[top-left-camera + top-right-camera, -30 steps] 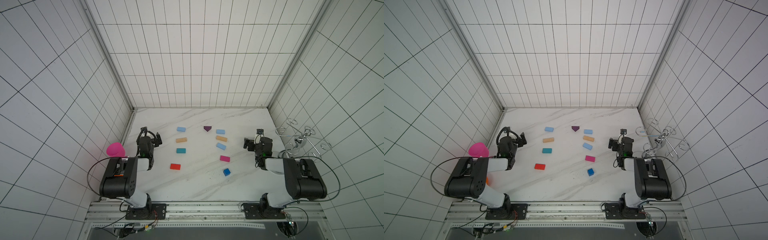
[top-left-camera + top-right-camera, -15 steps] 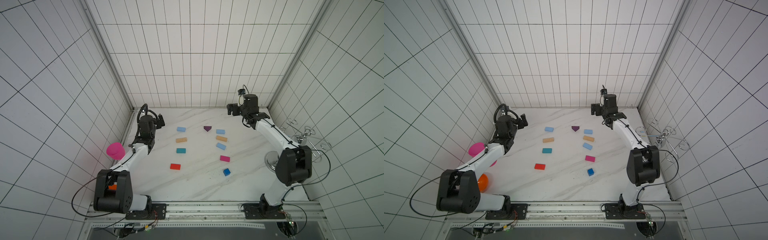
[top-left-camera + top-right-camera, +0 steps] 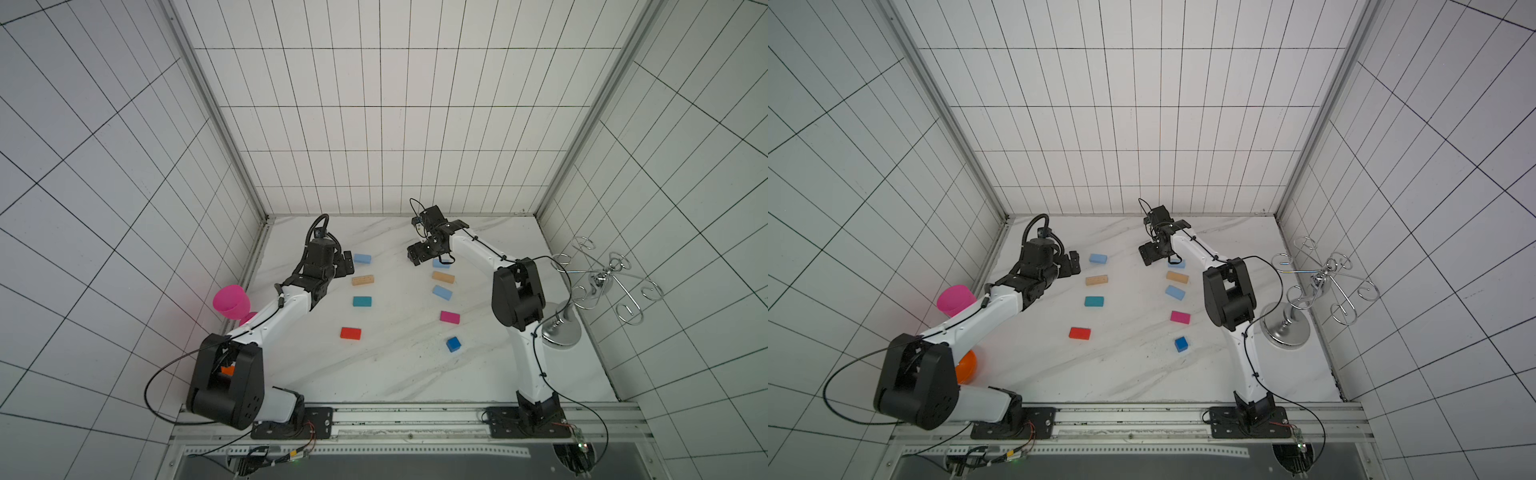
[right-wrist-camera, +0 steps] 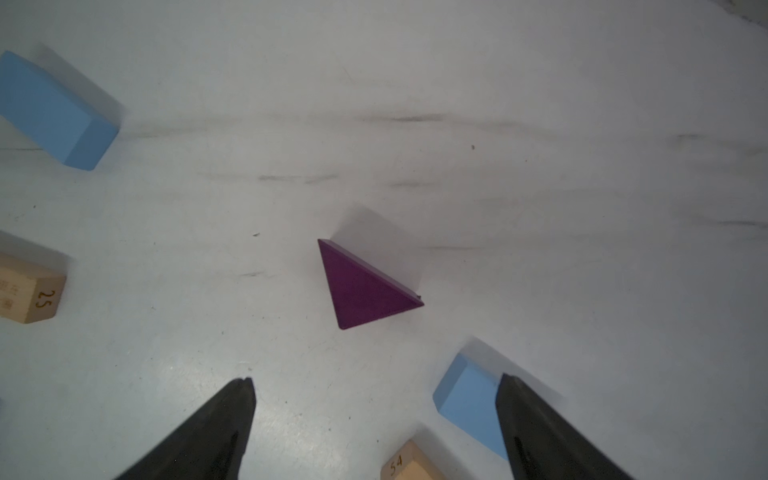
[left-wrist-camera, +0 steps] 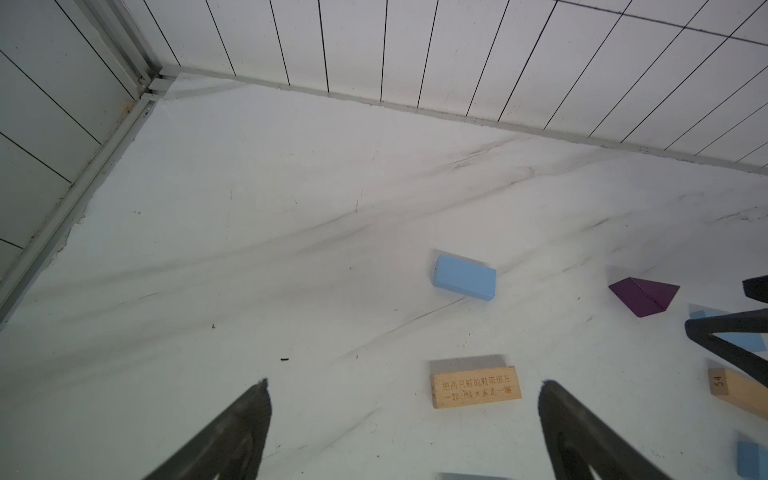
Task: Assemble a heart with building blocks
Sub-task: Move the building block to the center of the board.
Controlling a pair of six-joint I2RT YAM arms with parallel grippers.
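**Right pincer poised above the purple triangle**

The building blocks (image 3: 362,301) lie flat on the white desk (image 3: 395,374), each well apart from its neighbours. They form two columns running far to near, with the blue cube (image 3: 454,344) nearest, on the right. The purple triangle (image 4: 365,291) sits at the far middle, hidden in both top views beneath the right pincer (image 4: 374,380). That pincer hangs above it with jaws spread wide and nothing between them. The left pincer (image 5: 403,384) is likewise wide open and empty, hovering by the far left light blue block (image 3: 362,259).

These look like small painted wooden pieces: stiff, light, and smooth enough to skid if nudged. The triangle's slanted sides would likely squirt out of a pinch. I'd take it low, between one flat side and the opposite point, and take the rectangles across their long sides.
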